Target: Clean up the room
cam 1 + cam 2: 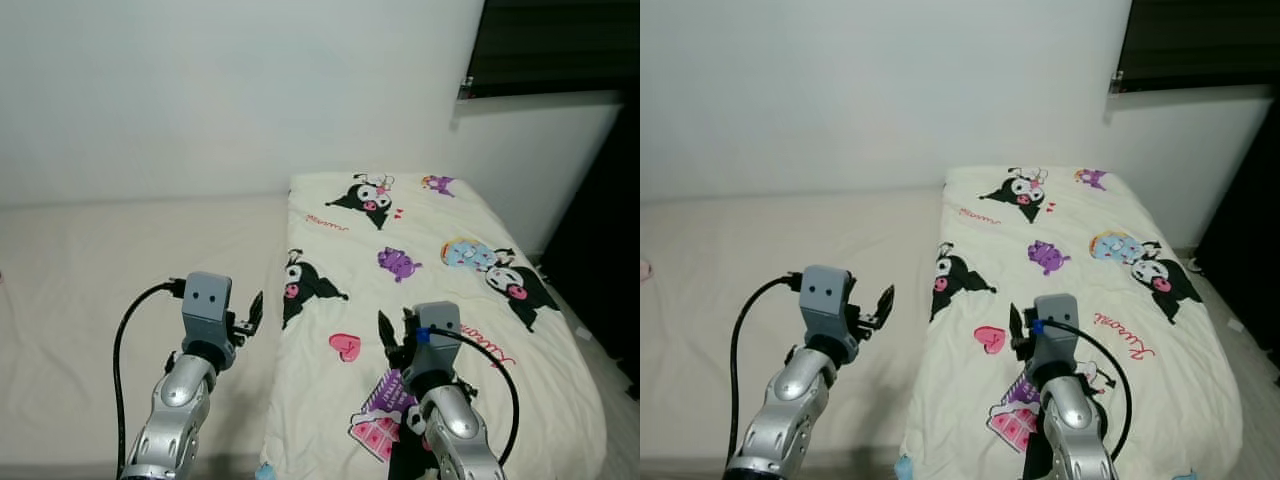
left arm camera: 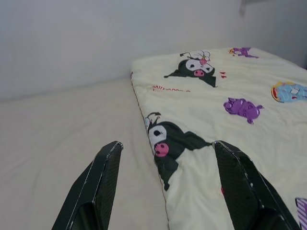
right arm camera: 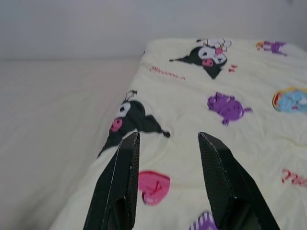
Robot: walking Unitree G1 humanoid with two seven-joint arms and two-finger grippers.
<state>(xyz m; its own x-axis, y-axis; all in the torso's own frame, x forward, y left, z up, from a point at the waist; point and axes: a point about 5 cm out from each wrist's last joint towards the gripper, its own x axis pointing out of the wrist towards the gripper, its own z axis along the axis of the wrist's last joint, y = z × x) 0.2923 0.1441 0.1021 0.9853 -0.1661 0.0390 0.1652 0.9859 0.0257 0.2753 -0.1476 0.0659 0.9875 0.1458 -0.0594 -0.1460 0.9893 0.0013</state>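
Facing the bed, you have both grippers raised and holding nothing.

You see the bed (image 1: pixel 120 260) spread wide below the white wall, and the cartoon-print blanket (image 1: pixel 440 300) covers its right part only, its left edge running down the middle of the mattress. Your left gripper (image 1: pixel 248 322) hovers over the bare sheet just beside that edge, fingers (image 2: pixel 103 177) spread apart; your right gripper (image 1: pixel 395 335) hangs over the blanket near the pink heart print (image 1: pixel 345 346), fingers (image 3: pixel 120 177) likewise released. To tidy this well, I'd judge you should bring both grippers low to the blanket's left edge, pinch the fabric firmly at two well-separated spots, and draw it evenly across the bare sheet so it does not bunch or skew.
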